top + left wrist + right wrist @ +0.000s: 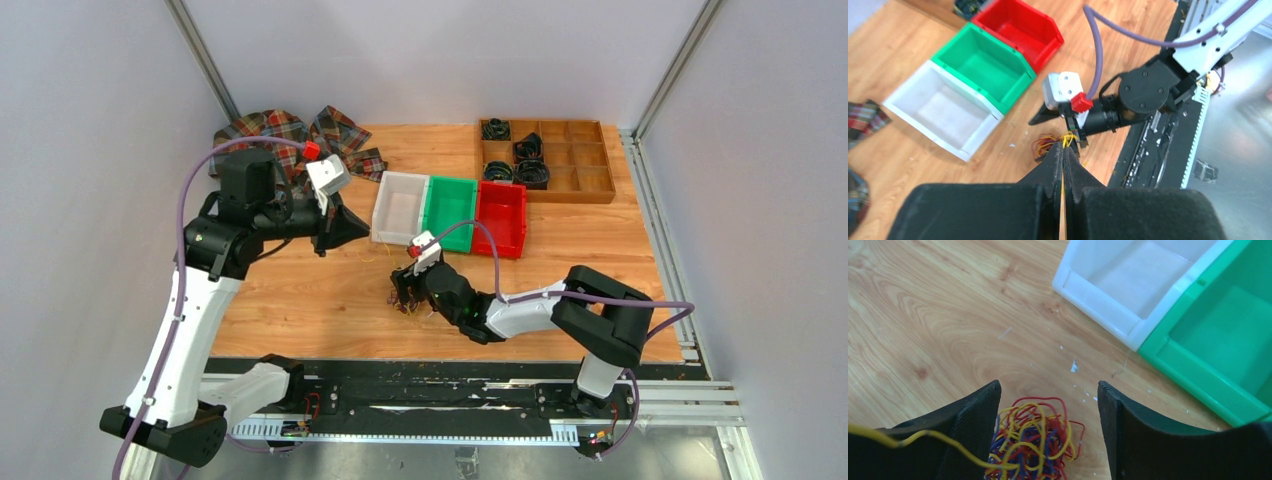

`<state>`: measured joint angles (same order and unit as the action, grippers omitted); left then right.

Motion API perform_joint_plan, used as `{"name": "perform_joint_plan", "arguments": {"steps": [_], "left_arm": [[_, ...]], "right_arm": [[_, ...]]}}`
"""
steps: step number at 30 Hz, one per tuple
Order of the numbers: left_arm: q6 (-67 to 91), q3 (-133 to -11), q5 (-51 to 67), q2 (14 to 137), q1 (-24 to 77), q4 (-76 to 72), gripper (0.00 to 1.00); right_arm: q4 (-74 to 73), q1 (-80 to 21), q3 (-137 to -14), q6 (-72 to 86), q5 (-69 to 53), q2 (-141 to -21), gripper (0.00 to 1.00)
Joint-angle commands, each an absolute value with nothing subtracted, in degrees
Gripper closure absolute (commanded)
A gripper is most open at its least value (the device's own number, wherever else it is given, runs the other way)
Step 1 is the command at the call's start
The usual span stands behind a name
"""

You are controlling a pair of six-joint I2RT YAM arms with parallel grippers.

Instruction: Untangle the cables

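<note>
Pulling one wire free: left gripper (1063,152), above the tangle (1034,440), seems clenched on a yellow strand (923,433). The right gripper (1048,390) straddles the tangle, spread wide. Next it likely needs to clamp down and hold.

The cables (1033,440) form one small, dense tangle of thin yellow, red and blue-purple wires looped through one another. The tangle lies on the wooden table (923,315), near the front of the white bin (1108,305) but not touching it. One yellow strand (923,436) leads out sideways and is pinched in the left gripper (1064,150).
</note>
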<state>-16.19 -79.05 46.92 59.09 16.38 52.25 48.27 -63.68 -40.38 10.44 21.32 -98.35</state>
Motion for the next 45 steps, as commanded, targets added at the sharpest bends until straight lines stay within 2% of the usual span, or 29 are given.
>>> {"name": "perform_joint_plan", "arguments": {"steps": [1, 10, 18, 29, 40, 45], "left_arm": [[-14.5, -84.9, 44.2, 58.5, 17.0, 51.7, 1.0], [-16.0, -92.0, 37.3, 58.3, 17.0, 51.6, 1.0], [-17.1, -90.3, 34.8, 57.2, 16.9, 51.6, 1.0], [-15.5, -111.8, 24.2, 61.1, 17.0, 47.0, 1.0], [-15.7, -122.9, 18.9, 63.8, 16.9, 41.4, 1.0], [-14.4, -119.5, 23.0, 62.2, 16.9, 41.3, 1.0]], "right_arm": [[50.2, -64.6, -37.8, 11.2, 24.5, -99.2, 0.3], [50.5, -64.5, -32.8, 13.7, 27.4, -97.0, 0.3], [49.4, -64.5, -31.2, 14.1, 26.2, -93.4, 0.3], [50.6, -64.5, -27.2, 17.2, 26.1, -93.5, 0.34], [50.6, -64.6, -24.2, 19.3, 26.7, -94.5, 0.38], [50.6, -65.1, -24.6, 17.4, 23.4, -89.8, 0.29]]}}
